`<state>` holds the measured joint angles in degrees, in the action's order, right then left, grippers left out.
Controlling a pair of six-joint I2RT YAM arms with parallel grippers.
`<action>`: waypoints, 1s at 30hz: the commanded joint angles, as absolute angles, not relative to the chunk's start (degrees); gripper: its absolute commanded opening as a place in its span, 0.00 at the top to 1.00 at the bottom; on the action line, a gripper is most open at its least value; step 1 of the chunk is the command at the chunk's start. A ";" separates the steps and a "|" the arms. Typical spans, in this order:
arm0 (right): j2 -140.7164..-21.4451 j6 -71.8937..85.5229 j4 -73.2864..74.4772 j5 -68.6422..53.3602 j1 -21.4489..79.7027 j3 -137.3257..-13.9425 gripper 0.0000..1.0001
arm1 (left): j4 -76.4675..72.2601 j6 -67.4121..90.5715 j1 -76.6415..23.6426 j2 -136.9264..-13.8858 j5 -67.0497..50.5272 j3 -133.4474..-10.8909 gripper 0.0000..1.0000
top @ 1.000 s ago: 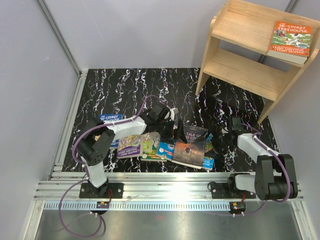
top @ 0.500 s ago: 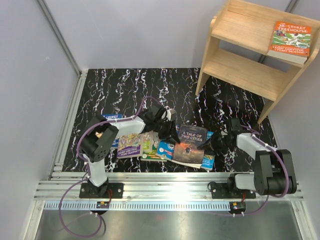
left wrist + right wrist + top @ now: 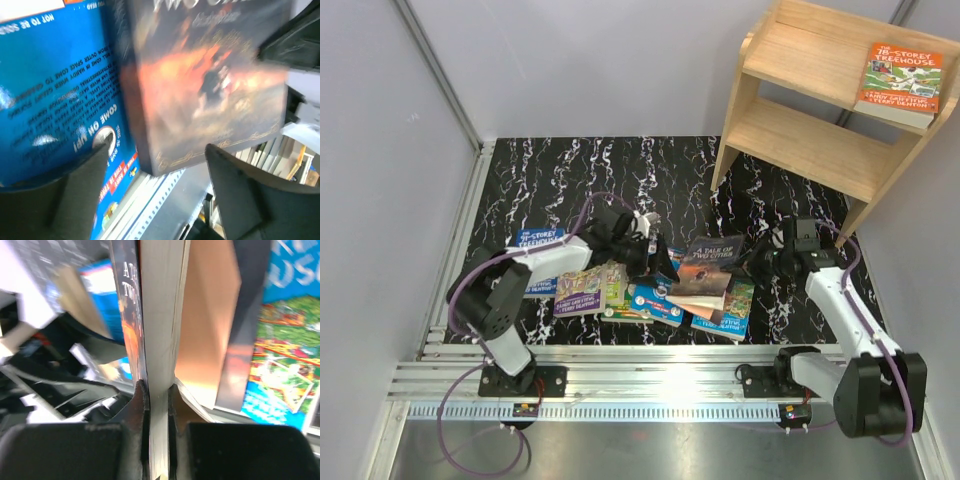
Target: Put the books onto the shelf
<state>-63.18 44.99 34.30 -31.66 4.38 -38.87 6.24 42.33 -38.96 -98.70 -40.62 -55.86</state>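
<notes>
Dark book (image 3: 706, 264) lifted, marbled table (image 3: 570, 180), grey walls (image 3: 600, 60)

Black marbled tabletop (image 3: 570, 170); plain pale grey walls (image 3: 570, 60)

The dark book (image 3: 210, 85) is smeared with blur in the left wrist view, its title cut off by the top edge. The blue cover (image 3: 55, 100) beside it runs out at the left and top. In the right wrist view the same dark book passes out of the top edge, and the clutter to its left is too blurred to name. From above, the shelf (image 3: 790, 130) is cropped at the top and right. The left arm (image 3: 555, 258) hides part of a blue book (image 3: 528, 240), and the dark book covers parts of the paperbacks (image 3: 650, 302) under it.
</notes>
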 commanded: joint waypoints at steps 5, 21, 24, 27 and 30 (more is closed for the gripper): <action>-57.57 51.41 34.90 -35.94 4.48 -50.18 1.00 | 0.81 46.22 -34.28 -92.20 -47.10 -54.05 0.05; -49.84 65.38 16.53 -42.27 4.39 -41.58 1.00 | -21.18 63.10 -34.54 -93.78 -53.70 -52.73 0.25; -49.04 66.36 15.20 -42.71 4.40 -41.22 1.00 | -21.36 63.45 -34.63 -93.34 -53.44 -53.00 0.35; -48.96 66.53 14.07 -43.85 4.40 -40.70 1.00 | -22.59 65.29 -34.98 -93.78 -53.88 -54.75 0.59; -48.61 67.06 13.28 -43.86 4.39 -39.82 0.98 | -26.09 69.15 -35.16 -94.83 -55.46 -57.56 0.89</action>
